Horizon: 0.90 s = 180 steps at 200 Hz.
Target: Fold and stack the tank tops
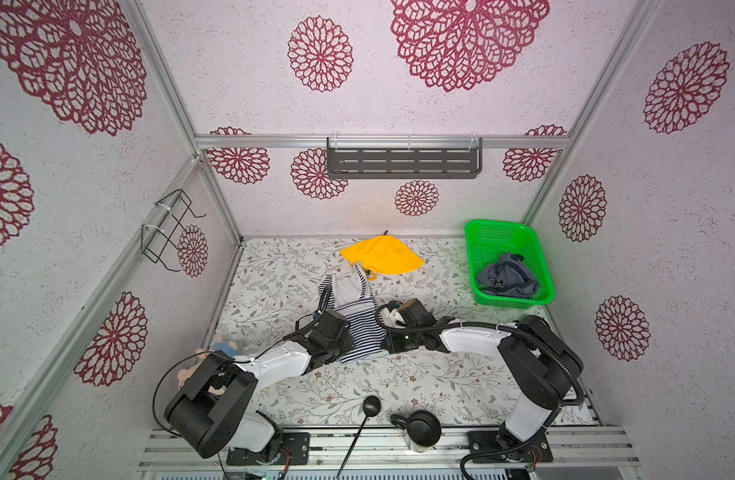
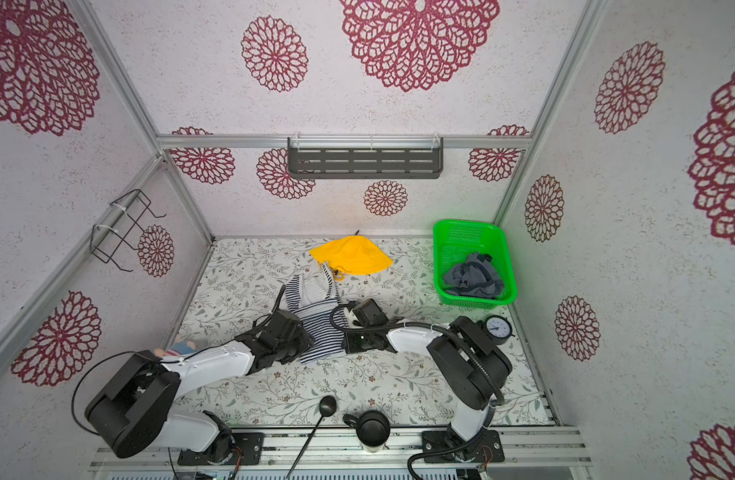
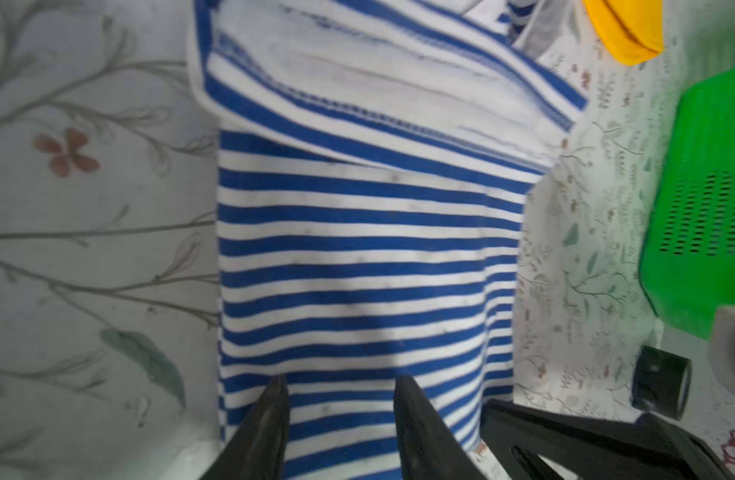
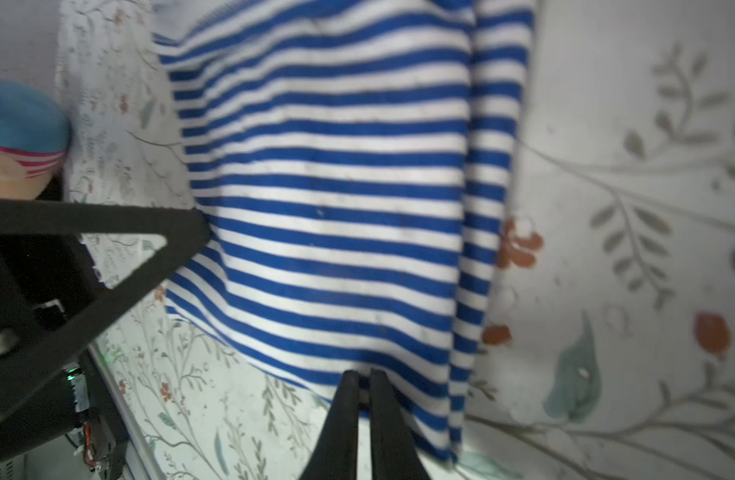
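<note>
Over striped tank top: left gripper half-open, right gripper nearly closed at hem. Pinch both corners evenly.

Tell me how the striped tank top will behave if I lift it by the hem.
Likely floppy: the striped tank top already ripples and creases, so it should sag. Probably light, being thin cloth. Its straps lie beside the yellow hat and might snag it.

Reaches inward with the white-and-black jointed left arm and right arm, bent low at the wrists. Holds the black two-fingered left gripper parted; pinches the right gripper onto the navy-and-white striped cloth tank top.
</note>
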Each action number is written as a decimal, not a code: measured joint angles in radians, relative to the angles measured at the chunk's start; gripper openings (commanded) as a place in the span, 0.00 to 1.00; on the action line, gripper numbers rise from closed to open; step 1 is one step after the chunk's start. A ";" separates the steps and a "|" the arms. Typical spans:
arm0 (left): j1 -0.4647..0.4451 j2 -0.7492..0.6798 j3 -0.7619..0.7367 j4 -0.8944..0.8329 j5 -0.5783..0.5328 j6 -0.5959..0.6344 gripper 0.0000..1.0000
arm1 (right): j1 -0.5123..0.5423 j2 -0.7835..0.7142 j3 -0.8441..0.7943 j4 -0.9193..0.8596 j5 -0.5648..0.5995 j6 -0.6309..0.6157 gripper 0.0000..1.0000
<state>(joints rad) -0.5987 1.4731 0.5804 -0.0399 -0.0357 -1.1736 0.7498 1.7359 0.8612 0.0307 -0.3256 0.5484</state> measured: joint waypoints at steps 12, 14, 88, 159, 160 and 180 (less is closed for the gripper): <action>-0.002 0.012 0.000 0.038 -0.002 -0.016 0.45 | -0.005 0.005 -0.008 0.014 0.008 0.004 0.09; -0.002 0.014 -0.001 0.045 -0.002 -0.019 0.45 | -0.005 0.005 -0.008 0.017 0.010 0.004 0.09; -0.009 -0.074 0.008 -0.027 -0.046 -0.005 0.67 | -0.006 -0.005 0.082 -0.085 0.087 -0.042 0.20; -0.067 -0.376 -0.040 -0.182 -0.058 -0.045 0.73 | -0.011 -0.089 0.148 -0.211 0.108 -0.120 0.42; -0.069 -0.378 -0.046 -0.182 -0.058 -0.050 0.73 | -0.011 -0.089 0.148 -0.212 0.108 -0.121 0.42; -0.111 -0.389 -0.131 -0.174 -0.059 -0.113 0.70 | -0.021 -0.089 0.141 -0.228 0.105 -0.121 0.42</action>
<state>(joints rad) -0.7094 1.0840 0.4496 -0.2138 -0.0948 -1.2865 0.7284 1.6470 1.0023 -0.1970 -0.2203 0.4274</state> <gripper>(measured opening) 0.720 0.424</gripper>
